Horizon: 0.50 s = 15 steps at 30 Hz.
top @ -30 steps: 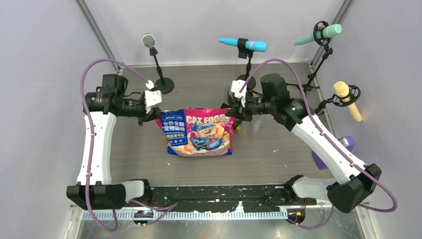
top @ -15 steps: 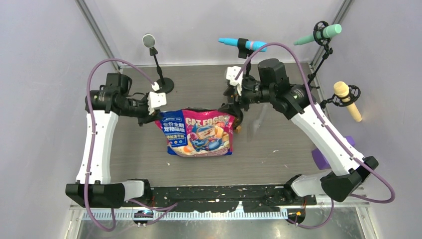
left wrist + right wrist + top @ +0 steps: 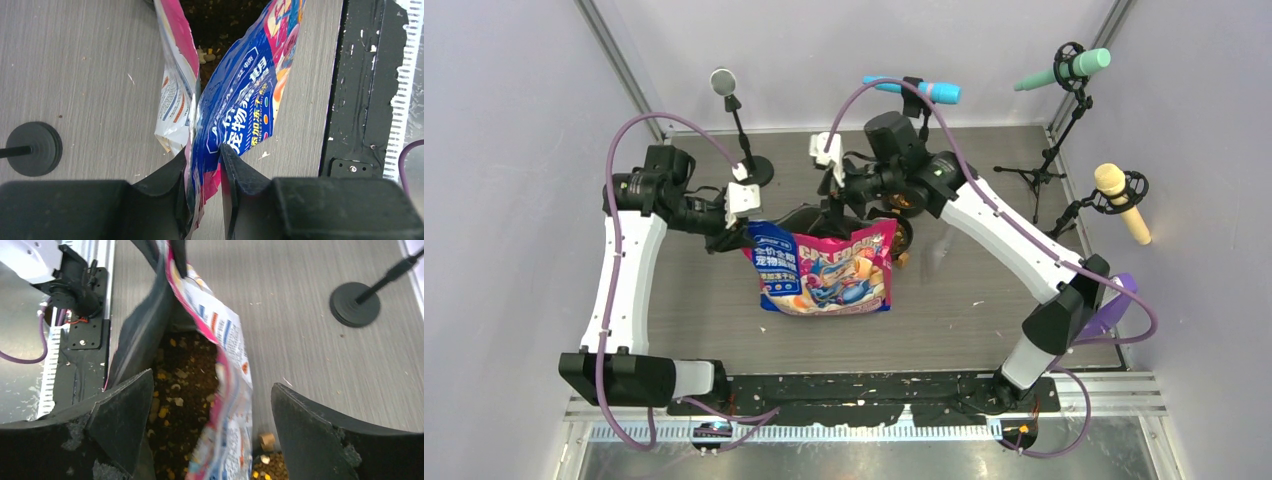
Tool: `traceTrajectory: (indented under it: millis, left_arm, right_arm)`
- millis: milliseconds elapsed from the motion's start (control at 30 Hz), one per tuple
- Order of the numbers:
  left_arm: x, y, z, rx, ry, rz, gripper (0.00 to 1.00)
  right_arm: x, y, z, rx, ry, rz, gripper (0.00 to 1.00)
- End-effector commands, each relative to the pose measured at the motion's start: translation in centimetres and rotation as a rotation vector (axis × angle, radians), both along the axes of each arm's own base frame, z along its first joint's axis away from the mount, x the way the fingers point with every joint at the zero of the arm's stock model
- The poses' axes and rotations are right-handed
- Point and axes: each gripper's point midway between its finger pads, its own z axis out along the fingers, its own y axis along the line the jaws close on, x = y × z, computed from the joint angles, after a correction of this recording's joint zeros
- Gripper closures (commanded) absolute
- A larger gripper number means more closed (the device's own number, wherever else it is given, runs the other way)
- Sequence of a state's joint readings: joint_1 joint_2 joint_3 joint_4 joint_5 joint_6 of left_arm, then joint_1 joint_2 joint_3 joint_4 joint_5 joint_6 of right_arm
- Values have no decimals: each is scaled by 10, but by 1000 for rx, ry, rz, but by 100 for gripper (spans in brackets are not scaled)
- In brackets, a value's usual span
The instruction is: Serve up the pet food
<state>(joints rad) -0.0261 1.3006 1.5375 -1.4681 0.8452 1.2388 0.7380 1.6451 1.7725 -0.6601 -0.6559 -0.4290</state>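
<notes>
Slightly open around bag (image 3: pixel 240 100) edge with left gripper (image 3: pixel 202 150); mouth up. Spread wide at right gripper (image 3: pixel 211 382), straddling open mouth, gripping nothing. Find kibble (image 3: pixel 180 390) just below, between right fingers, inside bag. Pinch one lip only, likely; tip slowly, avoid spill.

arms (image 3: pixel 624 270): wht links, blk joints | cables (image 3: pixel 659 115): purple | claws (image 3: pixel 204 150): blk, wedge-shaped
</notes>
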Motion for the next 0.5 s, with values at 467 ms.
traceTrajectory:
  millis: [467]
  left_arm:
    - [-10,-16,23,-97,-56,-68,80]
  right_arm:
    - [-12,16,85,136,-135,-58,3]
